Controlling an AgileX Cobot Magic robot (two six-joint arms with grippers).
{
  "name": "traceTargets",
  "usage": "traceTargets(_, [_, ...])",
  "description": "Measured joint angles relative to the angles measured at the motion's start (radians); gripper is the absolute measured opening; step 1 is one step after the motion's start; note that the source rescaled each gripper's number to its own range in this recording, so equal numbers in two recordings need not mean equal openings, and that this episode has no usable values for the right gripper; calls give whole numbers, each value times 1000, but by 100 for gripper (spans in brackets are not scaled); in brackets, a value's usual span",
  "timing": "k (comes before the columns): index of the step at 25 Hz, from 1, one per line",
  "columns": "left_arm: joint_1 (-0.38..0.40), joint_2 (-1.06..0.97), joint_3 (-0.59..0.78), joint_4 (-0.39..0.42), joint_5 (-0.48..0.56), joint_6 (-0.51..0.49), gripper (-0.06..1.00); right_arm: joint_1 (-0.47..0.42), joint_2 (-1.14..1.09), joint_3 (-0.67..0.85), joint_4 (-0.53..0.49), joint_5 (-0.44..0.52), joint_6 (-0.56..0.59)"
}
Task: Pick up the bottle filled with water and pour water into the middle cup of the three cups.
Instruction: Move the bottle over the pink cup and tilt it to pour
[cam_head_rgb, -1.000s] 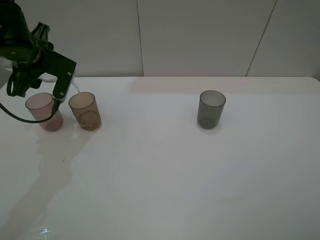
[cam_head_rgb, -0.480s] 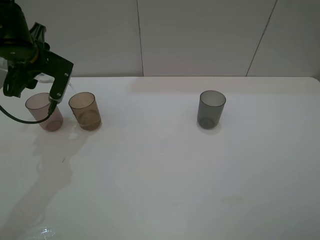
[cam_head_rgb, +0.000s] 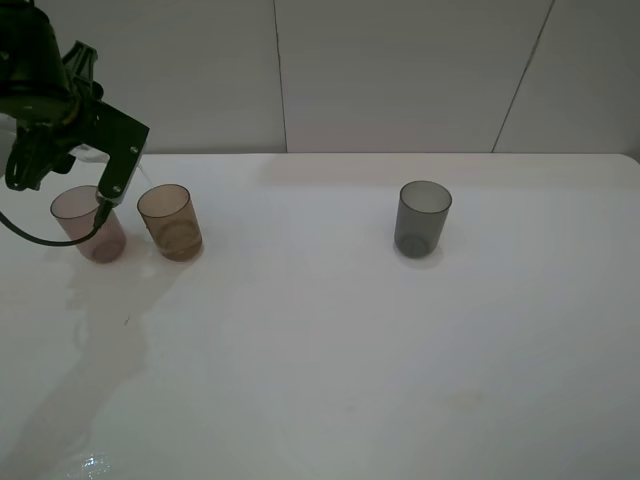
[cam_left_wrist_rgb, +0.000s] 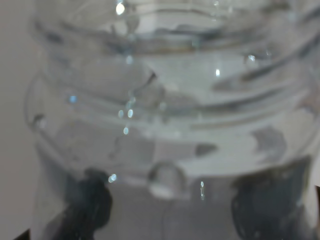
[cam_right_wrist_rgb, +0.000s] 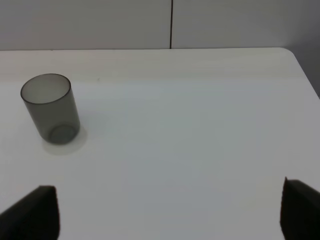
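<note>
Amber-brown, the middle cup (cam_head_rgb: 170, 222) stands just beside the pinkish-mauve tumbler (cam_head_rgb: 90, 222). The left end effector (cam_head_rgb: 112, 188) hangs tilted above them, its clear load hard to make out. I cannot tell either cup's fill. A wet-looking sheen lies on the counter (cam_head_rgb: 330, 350) nearby.

From the left wrist, the bottle (cam_left_wrist_rgb: 170, 125), with droplets inside its threaded neck, sits clamped between dark fingers (cam_left_wrist_rgb: 90, 207). It is probably light, squashy and slippery, best gripped mid-body.

From the right wrist, the right end effector (cam_right_wrist_rgb: 167, 212) gapes empty near the empty-looking grey tumbler (cam_right_wrist_rgb: 50, 107).
</note>
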Motion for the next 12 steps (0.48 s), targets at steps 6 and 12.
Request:
traceTargets(6, [-15,0,0,6,14,0,2,0,0,0,0,0,0])
traceTargets(12, [-41,0,20,35,25,0,2,0,0,0,0,0,0])
